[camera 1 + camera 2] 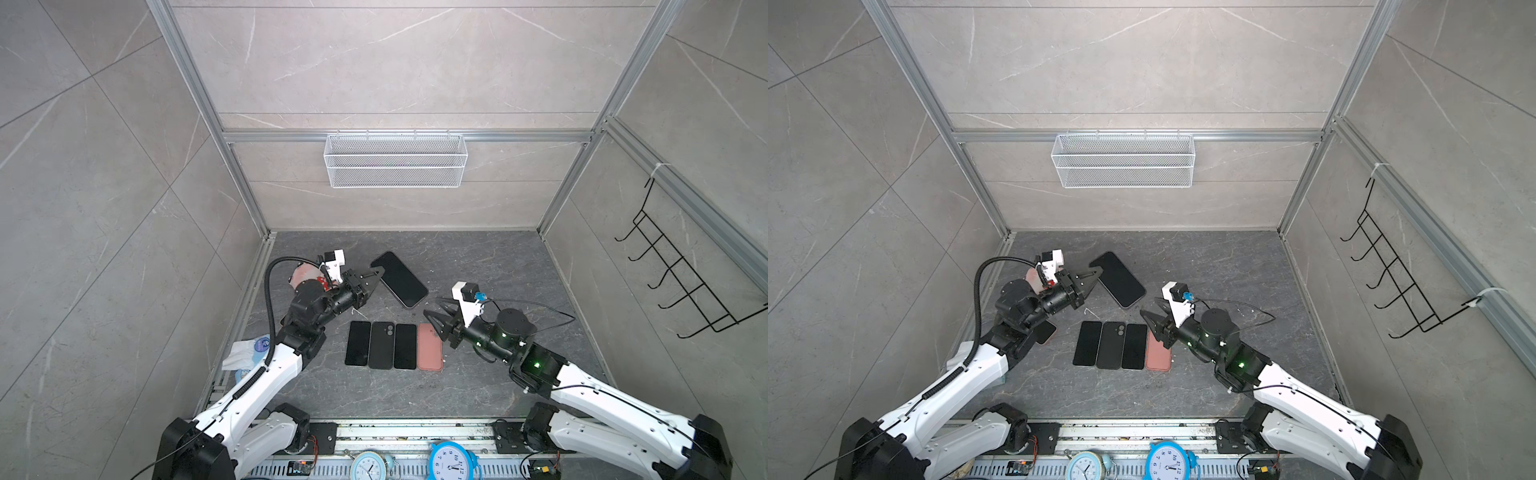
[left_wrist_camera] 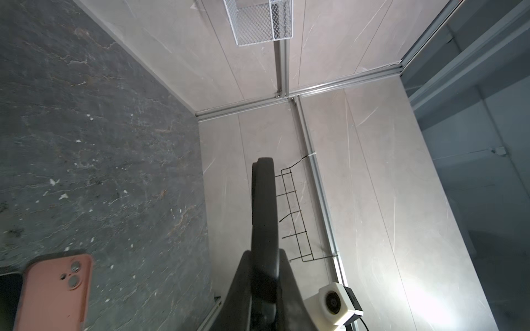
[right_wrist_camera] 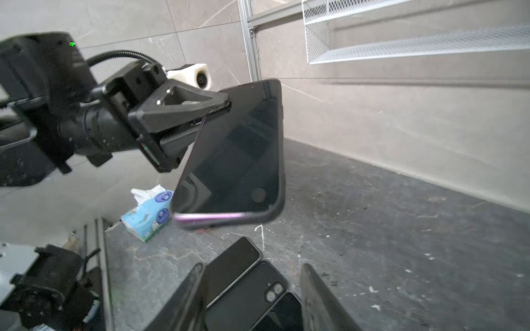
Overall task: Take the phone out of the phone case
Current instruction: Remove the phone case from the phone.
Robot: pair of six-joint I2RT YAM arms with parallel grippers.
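The phone (image 1: 400, 279) (image 3: 232, 160) hangs tilted in the air, screen up, inside its black phone case (image 3: 279, 160). A purple phone edge (image 3: 209, 216) shows outside the case along one end. My left gripper (image 1: 377, 273) (image 3: 226, 107) is shut on one corner of phone and case; in the left wrist view they show edge-on (image 2: 264, 206) between the jaws. My right gripper (image 1: 432, 309) (image 3: 252, 298) is open and holds nothing, a short way from the phone's free end, above a row of phones.
On the table lie a black phone (image 1: 358, 343), a black case with camera cutout (image 1: 381, 345), another black phone (image 1: 405, 347) and a pink case (image 1: 430, 349) (image 2: 54, 292). A tissue pack (image 1: 249, 349) lies left. A wire basket (image 1: 395, 160) hangs behind; a hook rack (image 1: 681, 282) hangs right.
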